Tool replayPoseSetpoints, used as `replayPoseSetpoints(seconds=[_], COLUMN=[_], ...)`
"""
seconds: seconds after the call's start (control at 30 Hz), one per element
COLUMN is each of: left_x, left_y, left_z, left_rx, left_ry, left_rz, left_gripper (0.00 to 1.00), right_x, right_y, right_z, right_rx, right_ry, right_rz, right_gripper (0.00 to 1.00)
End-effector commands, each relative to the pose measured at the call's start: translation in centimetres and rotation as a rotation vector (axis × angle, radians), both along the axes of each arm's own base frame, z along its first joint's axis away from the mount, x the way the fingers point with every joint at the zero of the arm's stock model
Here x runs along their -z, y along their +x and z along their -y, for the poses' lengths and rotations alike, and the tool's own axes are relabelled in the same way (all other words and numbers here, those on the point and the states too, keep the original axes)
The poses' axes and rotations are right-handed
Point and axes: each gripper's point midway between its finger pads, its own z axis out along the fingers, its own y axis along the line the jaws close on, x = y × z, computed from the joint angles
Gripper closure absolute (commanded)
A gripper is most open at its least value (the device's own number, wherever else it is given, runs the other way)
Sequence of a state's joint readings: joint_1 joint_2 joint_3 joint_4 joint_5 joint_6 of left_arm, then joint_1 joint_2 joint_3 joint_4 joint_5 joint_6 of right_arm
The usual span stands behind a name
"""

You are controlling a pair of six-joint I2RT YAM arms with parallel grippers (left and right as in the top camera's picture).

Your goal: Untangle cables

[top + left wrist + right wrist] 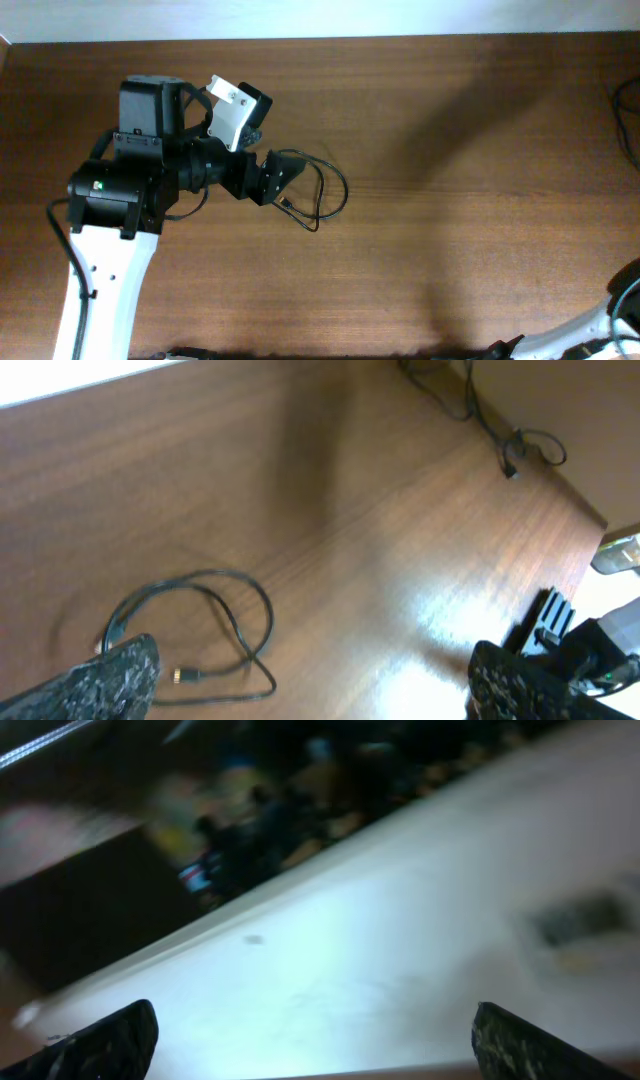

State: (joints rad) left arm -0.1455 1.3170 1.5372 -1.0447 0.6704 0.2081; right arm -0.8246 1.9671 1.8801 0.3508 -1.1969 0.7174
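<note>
Left claw (290, 180) gaped wide and empty over looped cable (268, 615) on tabletop (380, 560); probably best pinched near plug (178, 676), dragged straight slowly.

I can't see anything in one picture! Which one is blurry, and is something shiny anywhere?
Right wrist view: blurry all over, mostly a washed-out white glow with dark smears above. Left wrist view: fairly sharp, the cable shows clearly, with bright glare on the table at lower right. Overhead view: sharp and evenly lit, with soft shadows across the top.
</note>
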Motion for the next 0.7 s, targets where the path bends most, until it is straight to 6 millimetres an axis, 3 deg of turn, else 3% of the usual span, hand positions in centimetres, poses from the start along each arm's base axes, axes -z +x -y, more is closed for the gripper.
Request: replayPoseSetpoints(seconds=[0.0, 0.07, 0.13, 0.23, 0.33, 0.37, 0.43, 0.5, 0.57, 0.63, 0.67], left_x=[-1.5, -2.0, -2.5, -4.7, -8.8, -9.5, -10.2, -10.5, -10.3, -10.2, -9.9], left_y=[0.2, 0.6, 1.5, 2.4, 0.7, -0.1, -1.2, -1.5, -1.3, -0.8, -0.5], left_z=[0.8, 0.8, 0.1, -3.0, -5.1, -5.3, -5.4, -5.4, -5.4, -5.4, -5.5], left_rx=[0.028, 0.015, -0.08, -0.255, -0.31, -0.315, -0.318, -0.317, -0.318, -0.318, -0.326], left_ry=[-0.05, -0.063, -0.078, -0.044, -0.065, -0.068, -0.072, -0.074, -0.072, -0.072, -0.065], left_rz=[0.04, 0.056, 0.041, 0.108, 0.228, 0.251, 0.277, 0.288, 0.281, 0.276, 0.27], left_gripper=[0.01, 0.01, 0.0, 0.0, 0.01, 0.01, 0.01, 0.01, 0.01, 0.01, 0.01], right_x=[-7.3, -7.7, -7.4, -7.3, -8.3, -9.2, -9.5, -7.4, -2.3, 3.0, 6.5], right_y=[-3.7, -5.3, -5.2, -5.5, -4.8, -3.5, 0.2, 3.9, 6.5, 6.2, 5.0], right_z=[-12.8, -20.1, -26.1, -32.1, -36.9, -37.3, -35.6, -32.4, -28.1, -27.2, -28.3], right_rx=[-0.315, -0.554, -0.723, -0.864, -0.872, -0.793, -0.574, -0.292, 0.035, 0.148, 0.141], right_ry=[-0.211, -0.271, -0.207, -0.24, -0.231, -0.189, -0.069, -0.073, -0.181, -0.409, -0.571], right_rz=[0.113, 0.119, 0.072, 0.129, 0.213, 0.227, 0.158, 0.064, -0.127, -0.297, -0.415], right_gripper=[0.01, 0.01, 0.01, 0.01, 0.01, 0.01, 0.01, 0.01, 0.01, 0.01, 0.01])
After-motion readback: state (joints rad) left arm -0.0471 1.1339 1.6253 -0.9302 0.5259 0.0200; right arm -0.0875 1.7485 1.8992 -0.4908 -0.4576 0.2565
